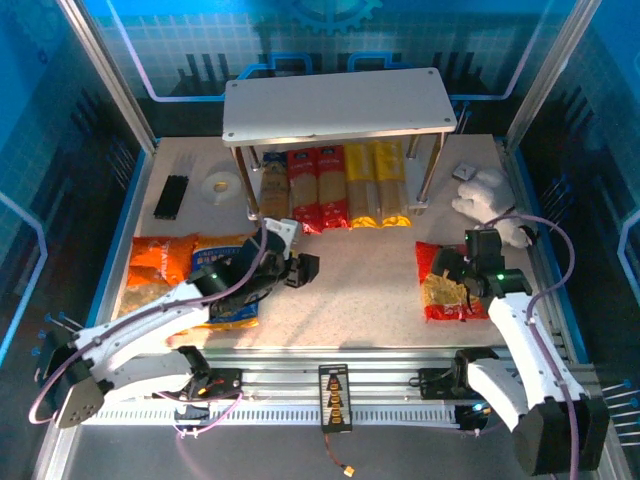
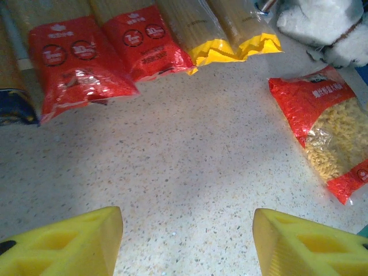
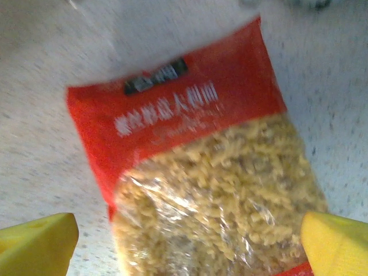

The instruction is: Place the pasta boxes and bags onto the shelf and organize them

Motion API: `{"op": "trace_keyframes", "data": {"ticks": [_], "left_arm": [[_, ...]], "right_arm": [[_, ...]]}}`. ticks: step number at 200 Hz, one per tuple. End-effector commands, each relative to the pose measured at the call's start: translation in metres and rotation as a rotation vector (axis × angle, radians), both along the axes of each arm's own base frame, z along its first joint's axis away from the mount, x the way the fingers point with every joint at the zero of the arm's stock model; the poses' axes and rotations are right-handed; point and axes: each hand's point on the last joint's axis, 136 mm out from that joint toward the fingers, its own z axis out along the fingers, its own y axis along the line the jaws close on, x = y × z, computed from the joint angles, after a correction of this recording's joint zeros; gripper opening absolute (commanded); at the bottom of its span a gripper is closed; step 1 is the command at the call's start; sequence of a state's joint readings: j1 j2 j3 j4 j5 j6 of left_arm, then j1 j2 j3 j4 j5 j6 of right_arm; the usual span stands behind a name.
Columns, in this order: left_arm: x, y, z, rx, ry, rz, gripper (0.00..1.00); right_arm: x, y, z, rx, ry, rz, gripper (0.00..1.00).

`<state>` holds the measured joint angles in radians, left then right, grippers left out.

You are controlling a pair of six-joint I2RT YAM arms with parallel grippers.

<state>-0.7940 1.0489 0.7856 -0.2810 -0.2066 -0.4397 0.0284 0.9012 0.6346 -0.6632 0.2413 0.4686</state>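
The shelf [image 1: 335,105] stands at the back centre. Beneath its top board lie the pasta boxes side by side: one blue-and-tan [image 1: 273,190], two red [image 1: 303,190] [image 2: 75,63], two yellow [image 1: 375,185] [image 2: 198,34]. An orange bag [image 1: 158,265] and a blue bag [image 1: 225,270] lie at the left, the blue one partly under my left arm. My left gripper [image 1: 300,268] [image 2: 187,241] is open over bare table in front of the boxes. My right gripper [image 1: 465,265] [image 3: 187,247] is open just above the red bag [image 1: 450,285] [image 3: 201,161], one finger on either side of it.
Black sticks [image 1: 172,197] and a tape roll [image 1: 220,186] lie at the back left. A white plush toy [image 1: 490,195] [image 2: 328,23] and a small grey object [image 1: 466,171] sit at the back right, beside the shelf's right legs.
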Motion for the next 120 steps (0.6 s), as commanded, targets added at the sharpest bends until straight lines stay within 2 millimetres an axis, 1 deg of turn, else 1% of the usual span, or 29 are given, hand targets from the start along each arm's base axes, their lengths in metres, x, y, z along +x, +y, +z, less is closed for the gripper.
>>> {"op": "trace_keyframes", "data": {"ticks": [1,28,45,80,120], "left_arm": [[-0.01,0.023,0.001,0.017,0.017,0.063,0.63],[-0.018,0.041,0.002,0.032,0.025,0.114,0.63],[-0.022,0.047,0.002,0.024,0.017,0.124,0.64],[-0.024,0.049,0.005,-0.006,-0.003,0.127,0.65],[-0.023,0.049,0.01,-0.003,-0.016,0.119,0.66]], "right_arm": [[0.003,-0.004,-0.007,0.04,0.004,-0.049,1.0],[0.002,-0.012,-0.008,0.017,0.012,-0.083,1.0],[0.002,-0.015,-0.011,0.03,0.025,-0.099,1.0],[0.005,-0.017,-0.028,0.127,0.066,-0.135,1.0],[0.012,-0.03,-0.041,0.145,0.094,-0.183,1.0]]}}
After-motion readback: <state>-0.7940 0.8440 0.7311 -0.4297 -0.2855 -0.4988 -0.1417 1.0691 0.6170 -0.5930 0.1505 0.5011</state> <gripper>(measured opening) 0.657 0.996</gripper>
